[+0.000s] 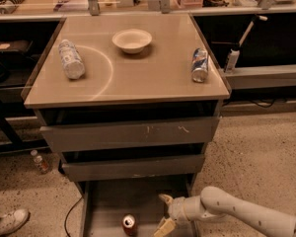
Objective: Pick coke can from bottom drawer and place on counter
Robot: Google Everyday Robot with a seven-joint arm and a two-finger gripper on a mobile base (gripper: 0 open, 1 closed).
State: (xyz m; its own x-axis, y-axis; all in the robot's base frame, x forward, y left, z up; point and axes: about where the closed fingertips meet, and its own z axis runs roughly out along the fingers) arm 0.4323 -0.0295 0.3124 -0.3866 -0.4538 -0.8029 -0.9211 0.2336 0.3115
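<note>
The coke can (129,224) stands upright on the floor of the open bottom drawer (106,201), near its front edge, red with a silver top. My gripper (163,213) hangs over the drawer just right of the can, its two tan fingers spread open and empty, a short gap from the can. My white arm (237,215) reaches in from the lower right. The tan counter (153,73) with a faint white curved line sits above.
On the counter lie a clear plastic bottle (71,59) at left, a white bowl (131,40) at the back middle and a blue-and-silver can (200,65) at right. Two grey drawers (133,132) are above the open one. A small bottle (39,161) and a shoe (7,222) are on the floor at left.
</note>
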